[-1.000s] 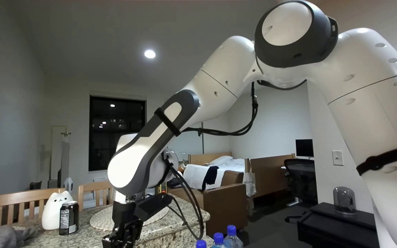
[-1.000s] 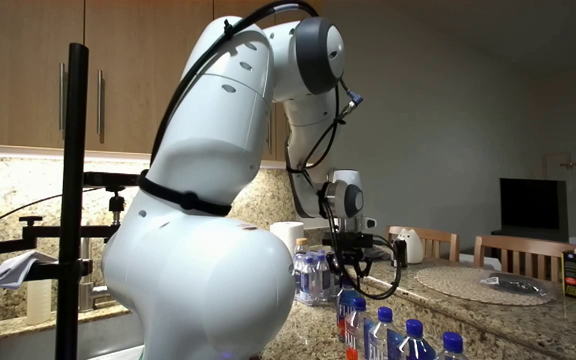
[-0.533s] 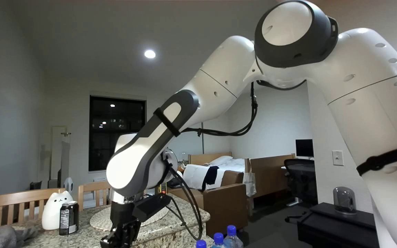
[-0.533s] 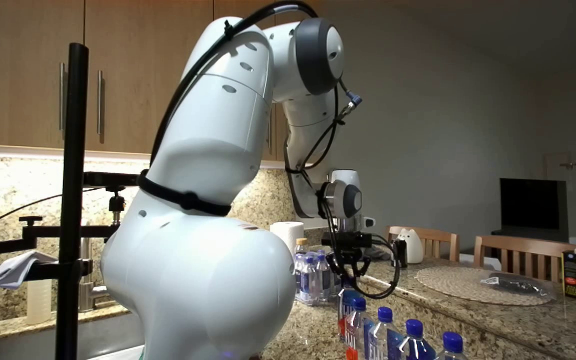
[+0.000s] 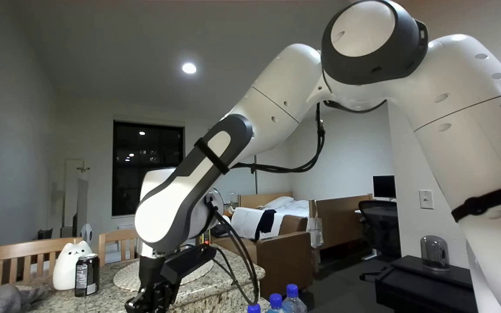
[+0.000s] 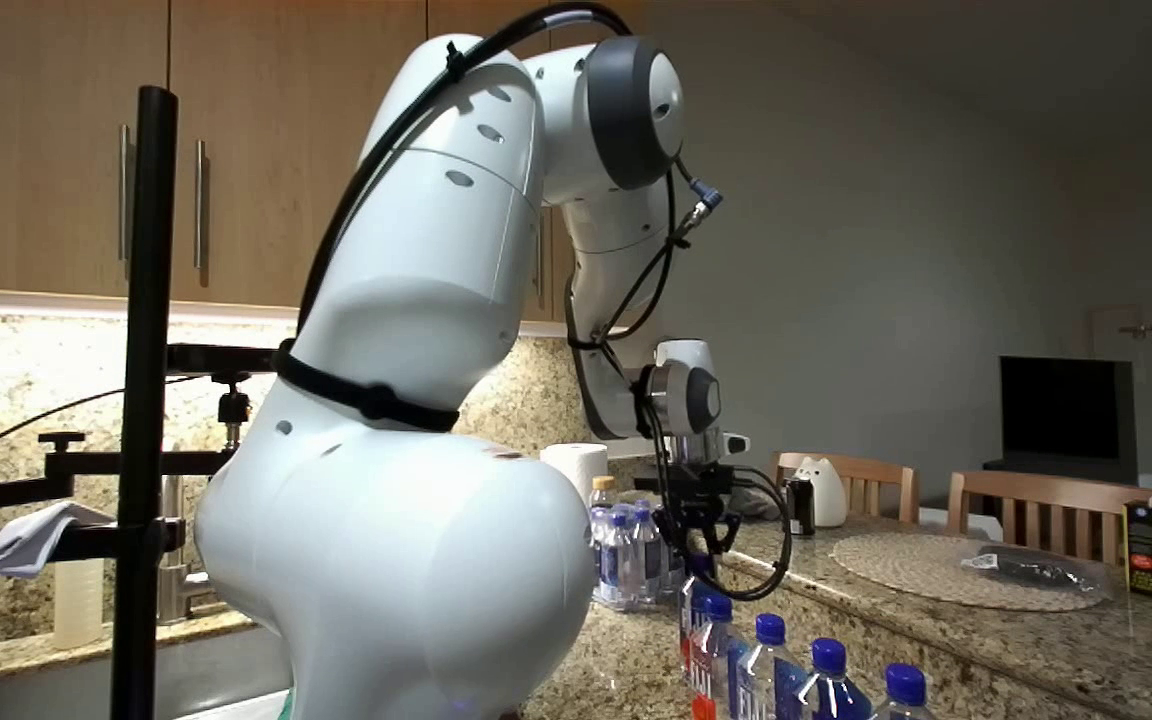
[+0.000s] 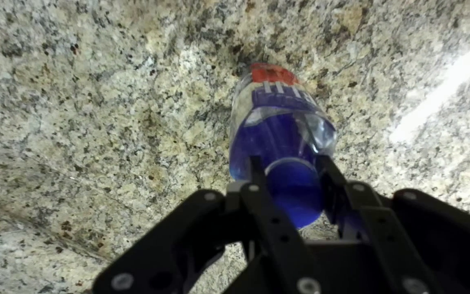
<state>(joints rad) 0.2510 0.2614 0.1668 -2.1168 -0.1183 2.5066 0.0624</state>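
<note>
My gripper (image 7: 290, 167) has its two black fingers on either side of the blue cap of a clear water bottle (image 7: 282, 134), and they appear closed against it. In the wrist view the bottle shows a blue, white and red label, with granite behind it. In an exterior view the gripper (image 6: 704, 545) points down over this bottle (image 6: 693, 615), whose lower part is partly behind a nearer bottle. Whether its base touches the counter is hidden. In an exterior view the gripper body (image 5: 152, 298) runs off the bottom edge, so its fingertips are out of frame there.
Several blue-capped bottles (image 6: 768, 665) stand in a row beside the held one. A pack of bottles (image 6: 621, 555) is behind. The raised granite ledge (image 6: 896, 640) carries a black can (image 6: 799, 507), white cat figure (image 6: 824, 490), woven mat (image 6: 896, 570) and drink carton (image 6: 1147, 550).
The arm and gripper have barely moved in an exterior view. The held bottle has moved slightly right and up there, and its label shows narrower.
</note>
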